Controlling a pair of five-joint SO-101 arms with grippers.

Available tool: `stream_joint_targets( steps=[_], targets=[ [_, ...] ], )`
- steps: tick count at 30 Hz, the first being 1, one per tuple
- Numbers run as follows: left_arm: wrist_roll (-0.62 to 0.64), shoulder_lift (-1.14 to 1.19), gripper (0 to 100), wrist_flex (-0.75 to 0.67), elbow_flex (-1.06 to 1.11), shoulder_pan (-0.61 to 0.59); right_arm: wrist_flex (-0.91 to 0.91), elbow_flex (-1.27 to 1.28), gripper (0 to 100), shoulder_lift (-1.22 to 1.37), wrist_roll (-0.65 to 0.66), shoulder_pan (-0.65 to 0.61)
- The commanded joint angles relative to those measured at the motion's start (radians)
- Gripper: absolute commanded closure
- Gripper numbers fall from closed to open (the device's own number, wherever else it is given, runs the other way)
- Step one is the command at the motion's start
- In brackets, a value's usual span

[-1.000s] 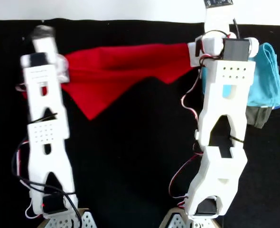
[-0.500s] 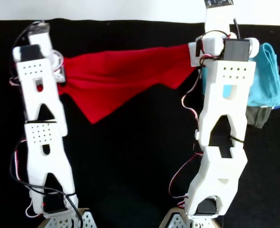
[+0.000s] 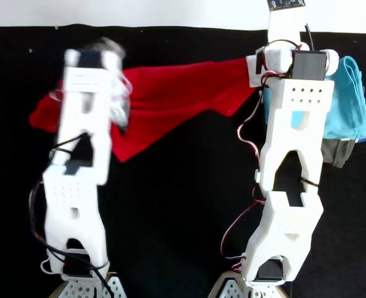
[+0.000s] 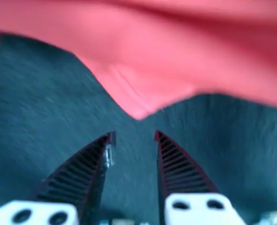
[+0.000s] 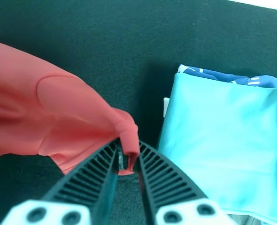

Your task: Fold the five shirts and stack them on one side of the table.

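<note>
Pinched shut on red shirt (image 3: 177, 93) corner at right end effector (image 5: 128, 150); spread and empty at left end effector (image 4: 134, 136). May slip from shallow pinch or snag folded stack (image 3: 350, 99).

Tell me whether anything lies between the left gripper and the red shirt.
Nothing visible does. The left gripper is open over the black table, and the red shirt has its edge just ahead of it, with only table showing in the gap.
</note>
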Motion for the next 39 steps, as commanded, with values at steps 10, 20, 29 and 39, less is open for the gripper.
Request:
stream_joint_targets(
  steps=[10, 20, 29, 39],
  targets=[
    [0.026, 0.067, 86, -0.13, 0.117, 0.054, -0.036, -0.048, 99.2, -0.004, 0.011, -0.002],
    [-0.021, 0.209, 86, -0.262, 0.116, 0.033, -0.027, -0.048, 99.2, -0.005, 0.011, -0.001],
    [-0.077, 0.223, 99, -0.247, 0.091, 0.031, 0.031, -0.058, 99.2, -0.012, 0.005, -0.007],
    [-0.077, 0.001, 99, -0.064, 0.002, 0.015, 0.062, -0.094, 99.2, -0.015, -0.035, -0.004]
  ],
)
